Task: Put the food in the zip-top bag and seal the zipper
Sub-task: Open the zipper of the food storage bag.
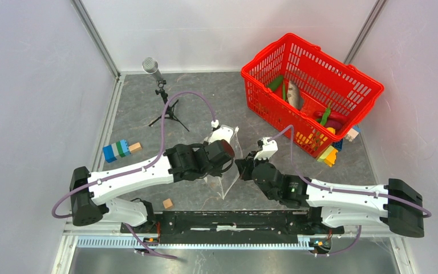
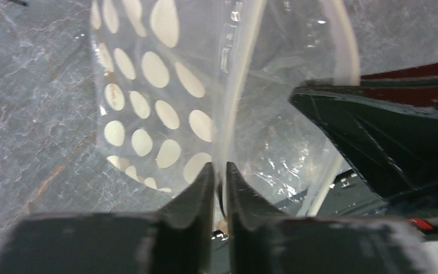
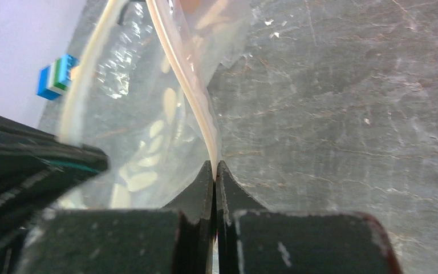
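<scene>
Two pinch points hold the zip-top bag [image 1: 228, 165]: it hangs mid-tabletop [image 1: 217, 85] betw. the arms. Left jaws are clenched on the zipper [image 2: 226, 114]; right jaws are clamped tight on the same white strip further along. We judge the bag v. light, floppy and slick. The film would crumple or slip, so the stiffer strip is the place to grip; it bows into an open loop. Food [image 1: 295, 94] sits well apart in the red basket [image 1: 337, 61]: small toys, prob. easy to pinch. From above the clear film nearly vanishes. The bag's bottom is in view and nothing shows inside, but we can't tell whether it touches down. Mesh hides part of the food.
</scene>
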Controlling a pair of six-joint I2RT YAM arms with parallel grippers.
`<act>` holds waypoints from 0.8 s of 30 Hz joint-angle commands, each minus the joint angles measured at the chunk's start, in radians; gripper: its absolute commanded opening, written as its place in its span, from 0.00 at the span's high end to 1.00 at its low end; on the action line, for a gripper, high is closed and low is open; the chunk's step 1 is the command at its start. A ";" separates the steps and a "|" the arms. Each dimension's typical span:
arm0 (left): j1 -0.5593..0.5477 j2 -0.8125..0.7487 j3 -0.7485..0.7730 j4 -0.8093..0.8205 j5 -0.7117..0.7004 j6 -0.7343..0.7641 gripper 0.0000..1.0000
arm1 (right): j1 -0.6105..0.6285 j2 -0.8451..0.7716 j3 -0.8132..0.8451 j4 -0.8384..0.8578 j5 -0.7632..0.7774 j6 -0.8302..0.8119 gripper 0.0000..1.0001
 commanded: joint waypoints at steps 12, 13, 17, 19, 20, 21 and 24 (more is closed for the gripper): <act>-0.007 -0.072 0.033 -0.084 -0.194 -0.078 0.98 | -0.002 -0.010 0.052 -0.328 0.032 -0.047 0.91; -0.006 -0.064 0.035 -0.071 -0.173 -0.062 0.98 | -0.002 -0.018 0.062 -0.304 0.014 -0.083 0.89; -0.007 -0.010 0.068 -0.053 -0.144 -0.028 0.98 | -0.003 -0.083 0.085 -0.229 -0.056 -0.197 0.65; -0.004 0.001 0.074 -0.050 -0.157 -0.021 0.98 | -0.002 -0.133 0.097 -0.231 -0.066 -0.227 0.56; -0.001 0.002 0.072 -0.045 -0.168 -0.020 0.98 | -0.003 -0.159 0.103 -0.237 -0.068 -0.249 0.51; 0.008 0.002 0.066 -0.034 -0.164 -0.012 0.98 | -0.003 -0.178 0.118 -0.249 -0.068 -0.274 0.49; 0.066 -0.001 0.050 0.012 -0.104 0.013 0.98 | -0.004 -0.202 0.207 -0.337 -0.036 -0.347 0.43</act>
